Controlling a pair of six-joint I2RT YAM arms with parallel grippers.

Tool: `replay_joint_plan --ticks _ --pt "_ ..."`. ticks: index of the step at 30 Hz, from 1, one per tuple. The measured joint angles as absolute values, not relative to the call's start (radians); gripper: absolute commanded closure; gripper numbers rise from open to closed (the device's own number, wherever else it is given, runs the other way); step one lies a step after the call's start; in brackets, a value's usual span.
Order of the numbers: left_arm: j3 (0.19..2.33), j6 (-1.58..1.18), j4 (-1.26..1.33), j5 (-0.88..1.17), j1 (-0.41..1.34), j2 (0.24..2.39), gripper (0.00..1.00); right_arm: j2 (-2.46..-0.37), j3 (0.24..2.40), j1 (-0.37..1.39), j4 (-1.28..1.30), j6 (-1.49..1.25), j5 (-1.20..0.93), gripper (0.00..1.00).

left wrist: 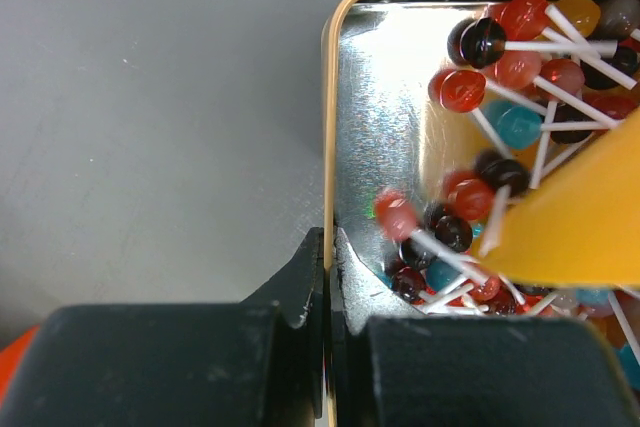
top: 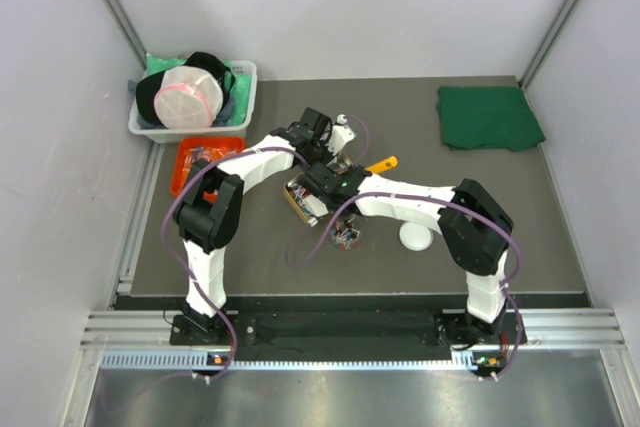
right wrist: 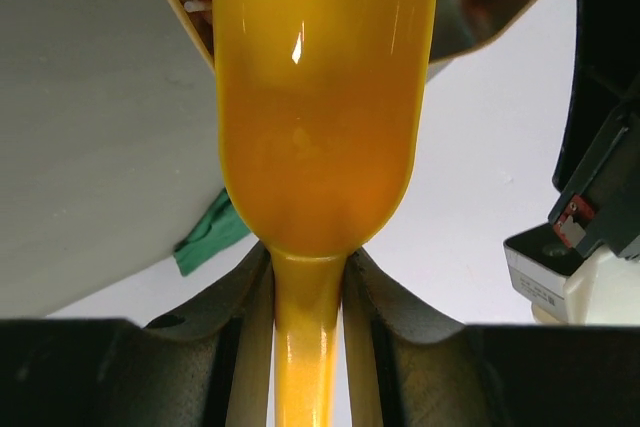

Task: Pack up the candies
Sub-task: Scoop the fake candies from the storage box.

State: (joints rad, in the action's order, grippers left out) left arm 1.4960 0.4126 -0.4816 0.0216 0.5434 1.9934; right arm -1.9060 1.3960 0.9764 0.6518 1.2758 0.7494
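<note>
On the surface [top: 500,207], centre: an open metal tin [left wrist: 380,97] with a gold rim sits between the two arms, and most of the candies [left wrist: 463,90] lie inside it.
Left tool [left wrist: 326,277]: clamped tight on the tin's far wall, one finger inside the rim and one outside, bracing it.
Right tool [right wrist: 305,277]: closed partway around the thin handle of the orange scoop [right wrist: 320,97], whose bowl reaches over the tin's open edge.
Scoop load: no candy shows on the face turned to the wrist camera.
Done so far: by my reading, a fair share is packed. Candies crowd one end and one corner of the tin, while bare shiny metal shows along the wall by the left tool.
Left to do: a clear round container stands just on the near side of the tin. It probably holds candies, though they are too small in the overhead view to be sure. The candies in the tin still need scooping into it, and the tin has no lid on.
Look of the candies: tiny glossy ball heads on thin white sticks, in red, orange, teal and near-black. They are tangled stick over stick, each far smaller than the scoop.
</note>
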Motion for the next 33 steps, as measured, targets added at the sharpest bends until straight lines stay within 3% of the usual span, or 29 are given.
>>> replay_joint_plan --ticks 33 --pt "1.470 0.398 -0.463 0.051 0.543 1.987 1.00 -1.877 1.406 0.913 0.661 1.317 0.464 1.00"
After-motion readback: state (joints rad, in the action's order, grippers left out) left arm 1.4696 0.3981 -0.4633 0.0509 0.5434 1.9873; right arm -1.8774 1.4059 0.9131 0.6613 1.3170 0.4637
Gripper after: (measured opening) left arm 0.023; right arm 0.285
